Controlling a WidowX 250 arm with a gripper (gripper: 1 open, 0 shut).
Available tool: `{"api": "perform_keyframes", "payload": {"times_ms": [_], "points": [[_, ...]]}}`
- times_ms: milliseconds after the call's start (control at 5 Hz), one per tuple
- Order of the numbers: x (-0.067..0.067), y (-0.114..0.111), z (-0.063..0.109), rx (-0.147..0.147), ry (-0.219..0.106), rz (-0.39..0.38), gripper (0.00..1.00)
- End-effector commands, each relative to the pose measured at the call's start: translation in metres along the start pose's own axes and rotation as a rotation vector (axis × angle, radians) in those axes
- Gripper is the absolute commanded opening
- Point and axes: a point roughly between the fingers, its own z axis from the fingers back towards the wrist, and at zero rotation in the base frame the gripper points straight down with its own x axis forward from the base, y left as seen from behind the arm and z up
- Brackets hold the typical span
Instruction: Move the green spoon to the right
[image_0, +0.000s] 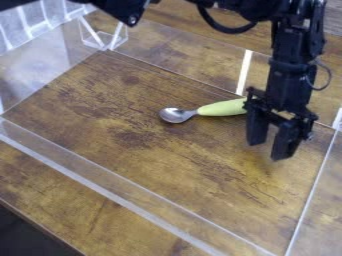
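The green spoon (214, 108) lies flat on the wooden tabletop (120, 110). Its silver bowl is to the left and its yellow-green handle points right. My gripper (270, 150) points down just right of the handle's end, with the black fingers (257, 132) standing on or just above the wood. A narrow gap shows between the two fingers, and nothing is in it. The handle's tip reaches the left side of the gripper; I cannot tell whether they touch.
A low clear acrylic wall (134, 190) runs along the front and its right side (318, 190) stands close to the gripper. An upright clear panel (247, 68) stands behind the spoon. Clear acrylic stands (100, 35) sit at the back left.
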Motion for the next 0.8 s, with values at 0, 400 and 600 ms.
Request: {"api": "perform_keyframes", "payload": {"times_ms": [0,400,600], "points": [[0.001,-0.001,0.043,0.026,-0.104,0.007,1.00],[-0.009,-0.001,0.059,0.025,-0.108,0.033,1.00],[-0.020,-0.002,0.068,0.025,-0.112,0.046,1.00]]}}
